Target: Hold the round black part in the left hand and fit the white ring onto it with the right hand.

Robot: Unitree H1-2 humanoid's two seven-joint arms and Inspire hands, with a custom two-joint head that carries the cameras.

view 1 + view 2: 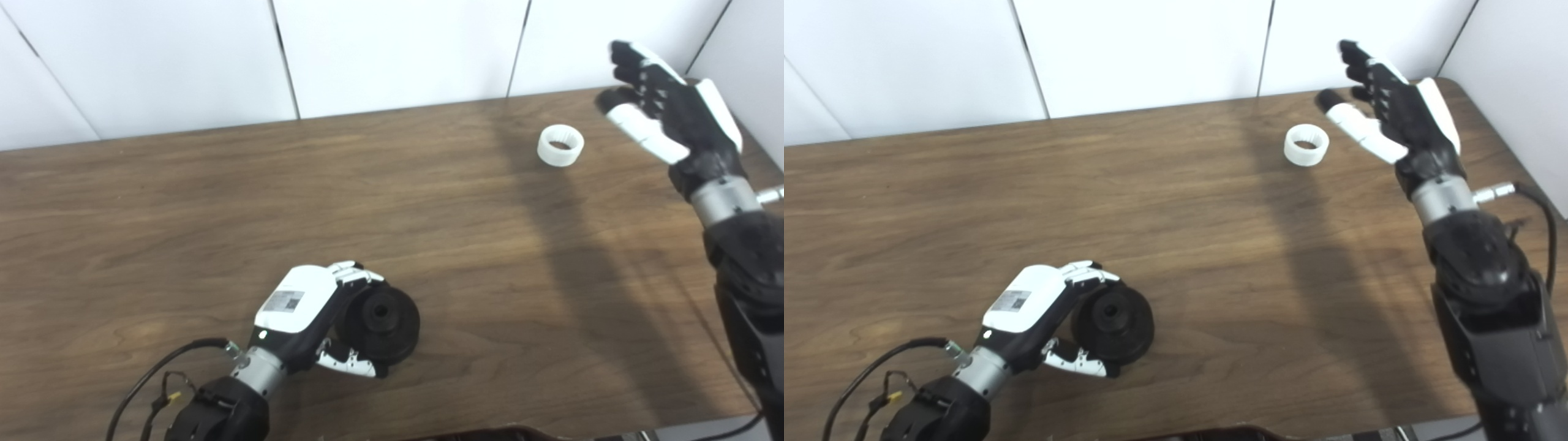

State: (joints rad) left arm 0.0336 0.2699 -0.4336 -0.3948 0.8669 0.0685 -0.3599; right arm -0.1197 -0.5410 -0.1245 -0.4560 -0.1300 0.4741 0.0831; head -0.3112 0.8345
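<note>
The round black part (381,323) lies on the wooden table (184,196) near the front, its centre hole facing up. My left hand (306,318) is wrapped around its left side, fingers over the top and thumb below, shut on it. The white ring (560,144) stands on the table at the far right, opening up. My right hand (667,116) hovers above the table just right of the ring, fingers spread and open, not touching it.
White wall panels (398,49) rise directly behind the table's far edge, and a side wall (1513,73) closes the right corner. A black cable (159,373) trails from my left wrist near the front edge. Bare wood spans the table's middle and left.
</note>
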